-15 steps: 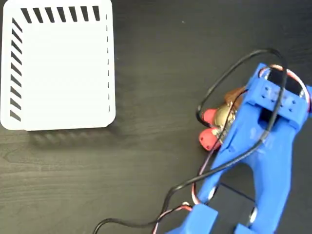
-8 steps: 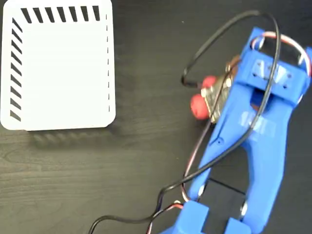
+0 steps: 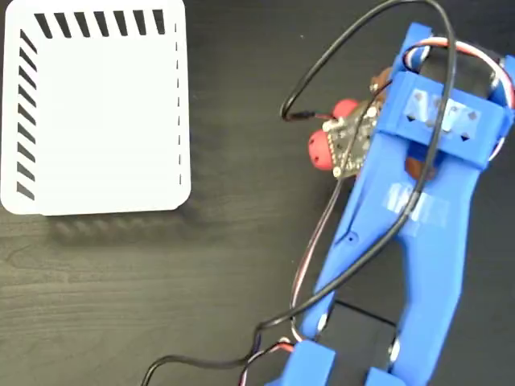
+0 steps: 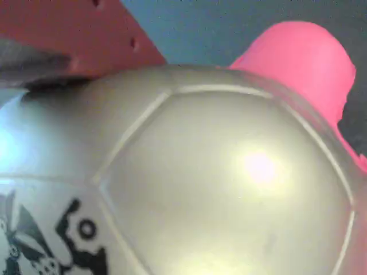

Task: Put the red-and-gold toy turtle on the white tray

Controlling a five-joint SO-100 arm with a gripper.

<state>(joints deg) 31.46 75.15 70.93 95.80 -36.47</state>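
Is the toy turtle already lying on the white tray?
No, in the fixed view the toy turtle is at the blue arm, far right of the white tray.

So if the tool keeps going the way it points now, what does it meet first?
In the fixed view the tool points toward the picture's top, holding the red-and-gold toy turtle. Ahead lies only bare dark table; the white tray sits far left, off that line. Height is unclear.
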